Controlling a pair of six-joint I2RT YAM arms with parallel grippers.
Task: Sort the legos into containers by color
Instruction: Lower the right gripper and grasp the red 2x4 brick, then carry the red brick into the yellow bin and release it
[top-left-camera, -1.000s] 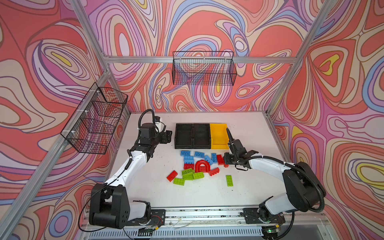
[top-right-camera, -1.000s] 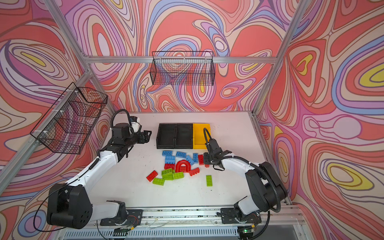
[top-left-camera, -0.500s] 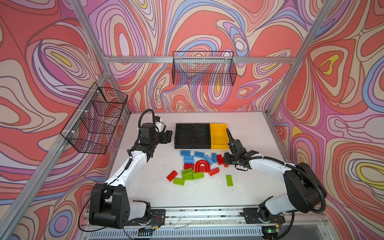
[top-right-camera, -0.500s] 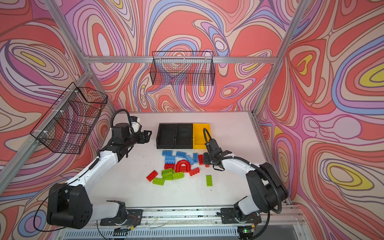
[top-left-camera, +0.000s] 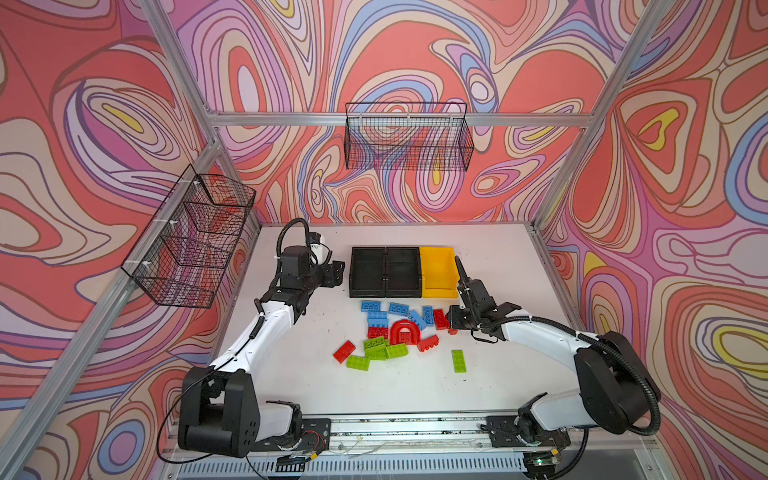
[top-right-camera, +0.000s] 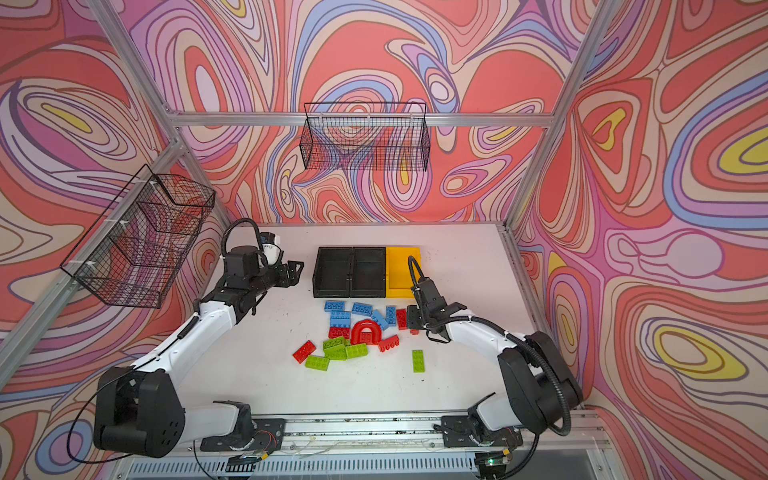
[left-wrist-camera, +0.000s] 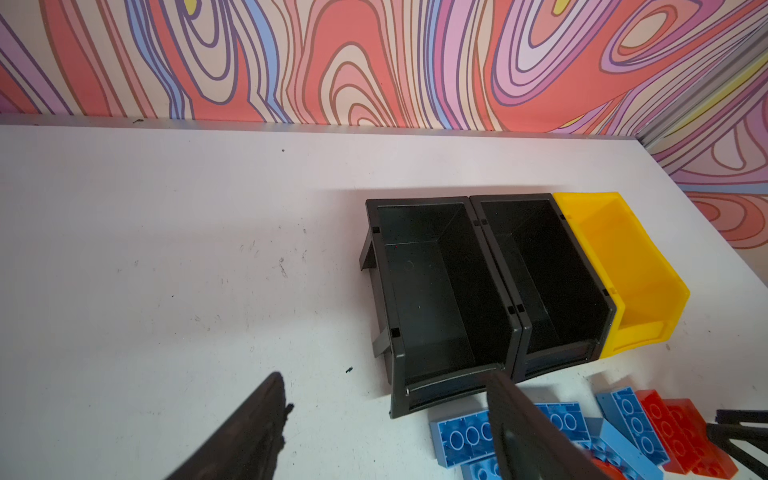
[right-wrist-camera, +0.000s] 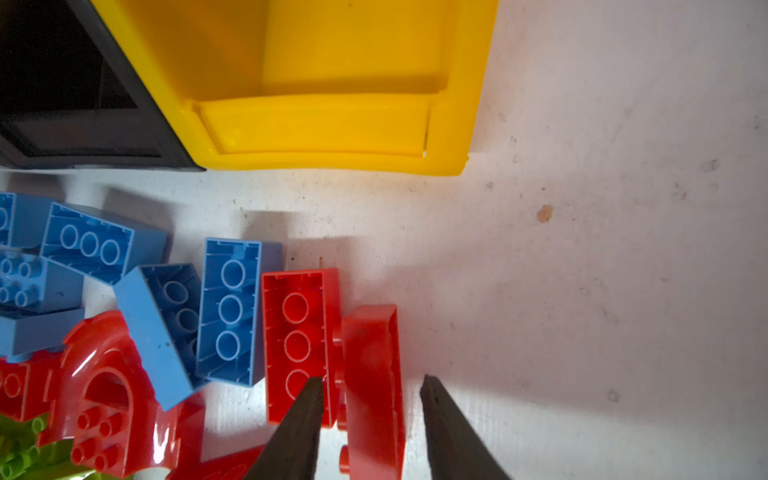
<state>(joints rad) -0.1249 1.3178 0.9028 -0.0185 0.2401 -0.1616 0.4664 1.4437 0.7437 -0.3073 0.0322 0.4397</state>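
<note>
While our right gripper (right-wrist-camera: 372, 379) stands spread astride the tipped red brick (right-wrist-camera: 370, 340), we fear one finger (right-wrist-camera: 299, 428) snagging the neighbouring red brick (right-wrist-camera: 293, 316) and spoiling the pinch.

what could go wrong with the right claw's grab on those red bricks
1. One finger of the right claw overlaps the upturned red brick beside the side-lying red brick it straddles: closing may pinch both or jam.
2. The blue brick touches the upturned one, so a shove could push it too.
</note>
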